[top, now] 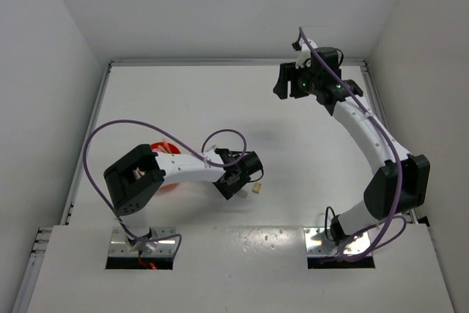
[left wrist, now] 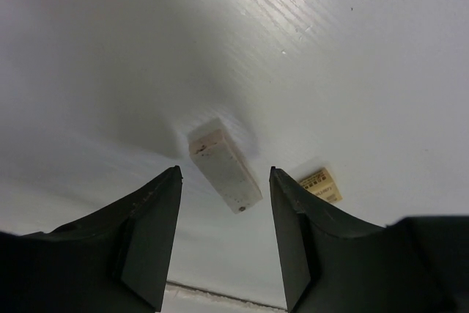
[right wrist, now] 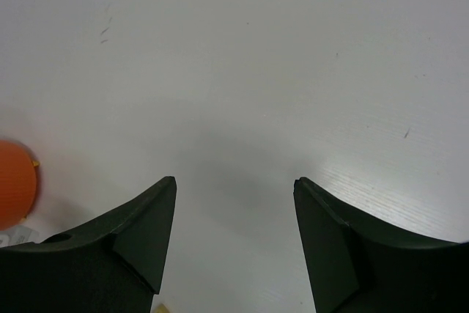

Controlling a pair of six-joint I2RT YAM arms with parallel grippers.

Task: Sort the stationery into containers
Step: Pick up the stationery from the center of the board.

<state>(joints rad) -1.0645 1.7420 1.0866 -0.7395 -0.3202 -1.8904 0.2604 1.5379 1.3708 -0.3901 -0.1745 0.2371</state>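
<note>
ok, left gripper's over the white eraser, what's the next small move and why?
Probably lower the left gripper straight down, then close. Its jaws stand open on either side of the white eraser, which lies skewed on the table, untouched. The yellow eraser sits just outside one finger, so it should stay clear.

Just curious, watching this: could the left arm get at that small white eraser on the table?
Probably yes. The left end effector hangs open right over the white eraser, which shows between its jaws; only a small yellow piece lies beside it.
</note>
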